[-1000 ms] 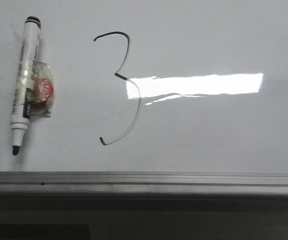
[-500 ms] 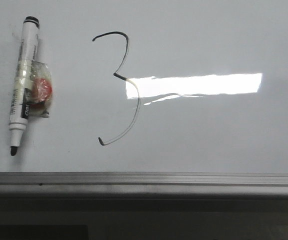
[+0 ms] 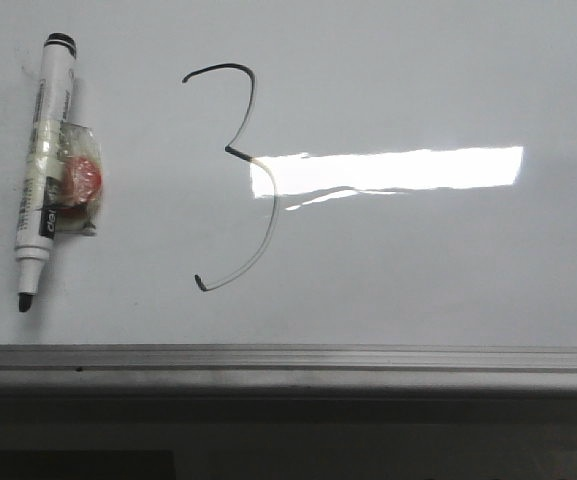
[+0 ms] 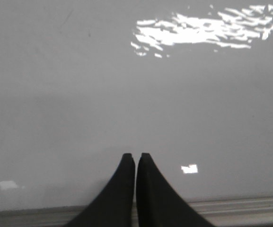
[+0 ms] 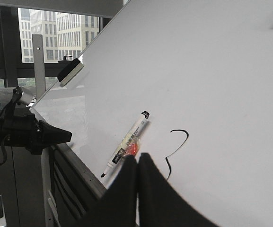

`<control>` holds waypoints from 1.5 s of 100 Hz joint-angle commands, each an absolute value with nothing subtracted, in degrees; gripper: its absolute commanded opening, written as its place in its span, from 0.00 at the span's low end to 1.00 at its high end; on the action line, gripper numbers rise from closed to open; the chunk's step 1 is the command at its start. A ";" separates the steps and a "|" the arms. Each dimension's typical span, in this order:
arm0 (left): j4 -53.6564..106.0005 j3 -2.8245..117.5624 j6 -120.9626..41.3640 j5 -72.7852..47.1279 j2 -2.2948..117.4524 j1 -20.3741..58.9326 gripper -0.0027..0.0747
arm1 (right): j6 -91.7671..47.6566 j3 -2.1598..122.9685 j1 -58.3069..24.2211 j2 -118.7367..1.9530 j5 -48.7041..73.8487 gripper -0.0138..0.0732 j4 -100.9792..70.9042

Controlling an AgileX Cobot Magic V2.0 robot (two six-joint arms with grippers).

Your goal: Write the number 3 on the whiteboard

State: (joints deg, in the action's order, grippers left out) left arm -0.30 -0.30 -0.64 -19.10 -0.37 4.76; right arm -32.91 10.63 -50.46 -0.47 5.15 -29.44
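Office towers (image 5: 65,33) show through the window beyond my right pincer (image 5: 137,163), whose jaws are pressed together on nothing. Just past its tips on the whiteboard (image 5: 212,75) lie the marker (image 5: 127,142) and the number 3 (image 3: 238,180). My left pincer (image 4: 135,161) is likewise closed, empty.

Left gripper (image 4: 136,157) fingers pressed together, empty. Right gripper (image 5: 137,158) fingers likewise closed, holding nothing.
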 commanded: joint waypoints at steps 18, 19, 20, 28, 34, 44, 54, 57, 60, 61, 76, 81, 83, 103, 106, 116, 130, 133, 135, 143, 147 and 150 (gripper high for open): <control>0.00 -2.25 0.00 -16.24 -1.70 4.49 0.01 | -33.05 11.95 -50.19 -1.12 0.92 0.08 -29.65; 0.00 -2.25 0.00 -16.24 -1.70 4.49 0.01 | -33.05 11.95 -50.19 -1.12 0.92 0.08 -29.65; 0.00 -2.25 0.00 -16.24 -1.70 4.49 0.01 | -33.05 11.95 -50.19 -1.12 0.92 0.08 -29.65; 0.00 -2.25 0.00 -16.24 -1.70 4.49 0.01 | -33.05 11.95 -50.19 -1.12 0.92 0.08 -29.65; 0.00 -2.25 0.00 -16.24 -1.70 4.49 0.01 | -33.05 11.95 -50.19 -1.12 0.92 0.08 -29.65; 0.00 -2.25 0.00 -16.24 -1.70 4.49 0.01 | -33.05 11.95 -50.19 -1.12 0.92 0.08 -29.65; 0.00 -2.25 0.00 -16.24 -1.70 4.49 0.01 | -33.05 11.95 -50.19 -1.12 0.92 0.08 -29.65; 0.00 -2.25 0.00 -16.24 -1.70 4.49 0.01 | -33.05 11.95 -50.19 -1.12 0.92 0.08 -29.65; 0.00 -2.25 0.00 -16.24 -1.70 4.49 0.01 | -33.05 11.95 -50.19 -1.12 0.92 0.08 -29.65; 0.00 -2.25 0.00 -16.24 -1.70 4.49 0.01 | -33.05 11.95 -50.19 -1.12 0.92 0.08 -29.65; 0.00 -2.25 0.00 -16.24 -1.70 4.49 0.01 | -33.05 11.95 -50.19 -1.12 0.92 0.08 -29.65; 0.00 -2.25 0.00 -16.24 -1.70 4.49 0.01 | -33.05 11.95 -50.19 -1.12 0.92 0.08 -29.65; 0.00 -2.25 0.00 -16.24 -1.70 4.49 0.01 | -33.05 11.95 -50.19 -1.12 0.92 0.08 -29.65; 0.00 -2.25 0.00 -16.24 -1.70 4.49 0.01 | -32.95 11.95 -50.19 -1.12 0.44 0.08 -29.17; 0.00 -2.25 0.00 -16.24 -1.70 4.49 0.01 | -32.50 11.95 -50.19 -1.12 0.00 0.08 -29.17; 0.00 -2.25 0.00 -16.24 -1.70 4.49 0.01 | -24.13 11.95 -50.19 -1.12 -0.98 0.08 -21.31; 0.00 -2.25 0.00 -16.24 -1.70 4.49 0.01 | -4.85 11.95 -49.72 -1.12 -2.06 0.08 -0.57; 0.00 -2.25 0.00 -16.24 -1.70 4.49 0.01 | -1.10 11.95 -49.16 -1.12 -2.06 0.08 3.12; 0.00 -2.25 0.00 -16.24 -1.70 4.49 0.01 | 0.89 11.95 -48.53 -1.12 -2.06 0.08 4.94; 0.00 -2.25 0.00 -16.24 -1.70 4.49 0.01 | 2.08 11.80 -44.70 -1.12 -1.85 0.08 5.71; 0.00 -2.25 0.00 -16.24 -1.70 4.49 0.01 | 2.08 11.68 -41.53 -1.12 -2.08 0.08 5.59; 0.00 -2.25 0.00 -16.24 -1.70 4.49 0.01 | 2.08 11.31 -39.03 -1.12 -2.36 0.08 5.29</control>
